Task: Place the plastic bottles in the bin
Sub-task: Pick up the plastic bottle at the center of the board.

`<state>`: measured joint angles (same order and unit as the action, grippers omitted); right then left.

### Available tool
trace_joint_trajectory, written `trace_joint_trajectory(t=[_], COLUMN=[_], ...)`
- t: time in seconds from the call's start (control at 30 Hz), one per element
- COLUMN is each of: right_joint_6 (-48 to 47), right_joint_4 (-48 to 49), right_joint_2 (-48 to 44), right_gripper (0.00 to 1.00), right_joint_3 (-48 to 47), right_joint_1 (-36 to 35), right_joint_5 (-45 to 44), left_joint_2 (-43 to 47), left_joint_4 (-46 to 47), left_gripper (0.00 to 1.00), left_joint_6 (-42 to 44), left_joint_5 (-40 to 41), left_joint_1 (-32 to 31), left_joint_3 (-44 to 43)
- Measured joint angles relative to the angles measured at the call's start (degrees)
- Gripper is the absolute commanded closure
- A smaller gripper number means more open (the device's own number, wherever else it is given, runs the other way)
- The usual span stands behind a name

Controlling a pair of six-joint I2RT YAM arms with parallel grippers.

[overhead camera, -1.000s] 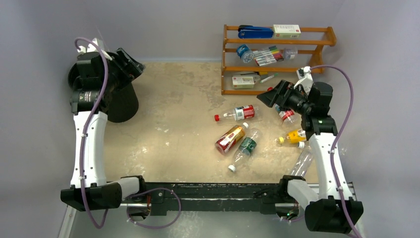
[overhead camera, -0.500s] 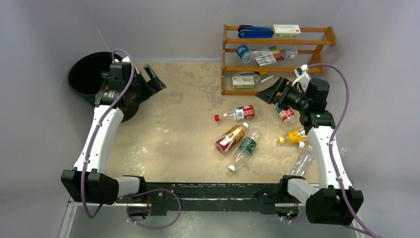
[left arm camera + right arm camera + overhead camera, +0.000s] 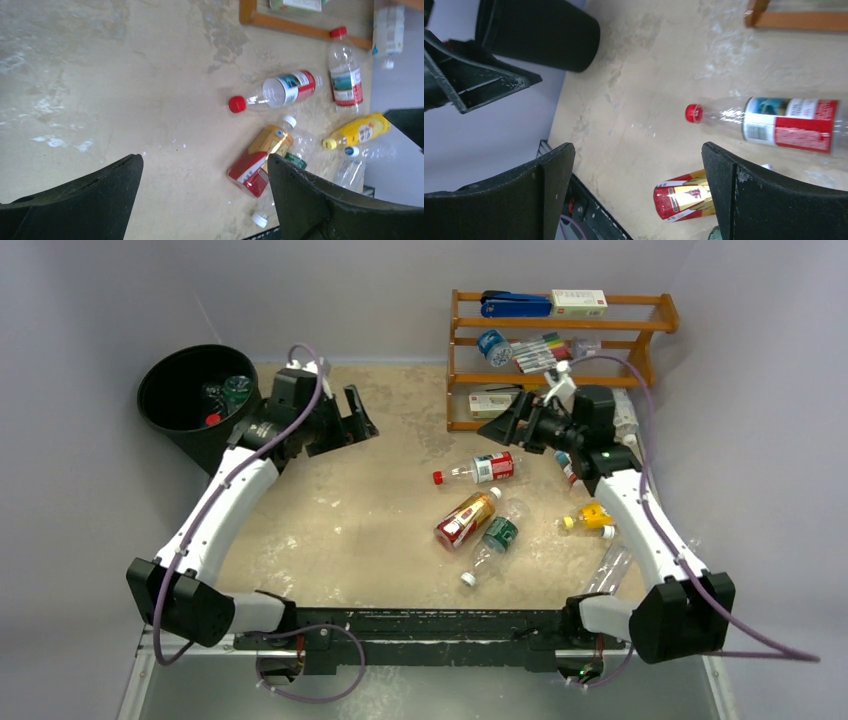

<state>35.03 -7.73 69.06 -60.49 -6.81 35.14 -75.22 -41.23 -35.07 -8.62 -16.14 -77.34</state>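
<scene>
since a second before, the left gripper [image 3: 362, 418] had swung away from over the bin [image 3: 175, 390] and now sat to its right, toward the upper middle of the top view, its fingers spread wide and holding nothing; its wrist view [image 3: 202, 170] looked across bare table [image 3: 340, 510] at the scattered bottles. the bin, at the upper left, was uncovered again, with a green-tinted bottle [image 3: 237, 387] and a red cap showing inside. the right gripper [image 3: 497, 425] had shifted left from the right side, jaws also wide and empty [image 3: 638, 155], hanging high near the red-capped bottle [image 3: 480, 468] that lay on its side below the wooden rack [image 3: 456, 350]. the bottles on the table had not moved: the amber bottle [image 3: 465, 518] touched a clear green-labelled bottle [image 3: 495, 540] in the middle; the yellow bottle [image 3: 592, 515] and a clear bottle [image 3: 612, 565] lay further right, partly hidden by the right forearm, as was a red-labelled bottle [image 3: 567, 468]. the rack stood close behind the right gripper.
</scene>
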Motion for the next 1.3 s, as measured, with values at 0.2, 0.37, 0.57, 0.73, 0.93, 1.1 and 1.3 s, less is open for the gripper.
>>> trace_joint_trajectory(t=[0.2,0.37,0.57,0.73,0.93,1.1,1.3], right_joint_6=[-0.04,-0.7,-0.22,0.66,1.44,1.07,1.03], right_joint_4=[0.48,-0.94,-3.26,-6.75,-9.94,-10.88,-12.46], right_joint_2=[4.94,3.5,-10.05,-19.19,-23.08,-22.86,-22.93], right_gripper=[0.0,0.0,0.0,0.0,0.0,0.0,0.0], right_joint_3=[-0.11,0.0,6.08,8.5,9.42,10.95,12.22], right_joint_1=[-8.96,-10.56,-10.49,-10.49,-10.49,-10.4,-10.16], right_joint_5=[-4.26,-8.48,-12.92,-13.68,-13.38,-12.92,-12.57], left_joint_2=[-2.38,-5.57,-13.11,-20.76,-26.29,-32.5,-35.76], left_joint_4=[0.66,2.12,4.61,5.35,7.45,8.79,9.75], left_gripper=[0.05,0.05,0.05,0.05,0.05,0.06,0.13], left_joint_6=[-0.22,-1.29,-1.68,-0.42,2.43,5.11,6.56], left_joint_5=[2.36,5.97,11.34,13.55,15.98,16.63,17.22], left_joint_1=[-10.08,-19.37,-32.61,-36.68,-38.18,-41.05,-41.97], left_joint_3=[0.0,0.0,-0.04,0.0,-0.7,-2.56,-2.71])
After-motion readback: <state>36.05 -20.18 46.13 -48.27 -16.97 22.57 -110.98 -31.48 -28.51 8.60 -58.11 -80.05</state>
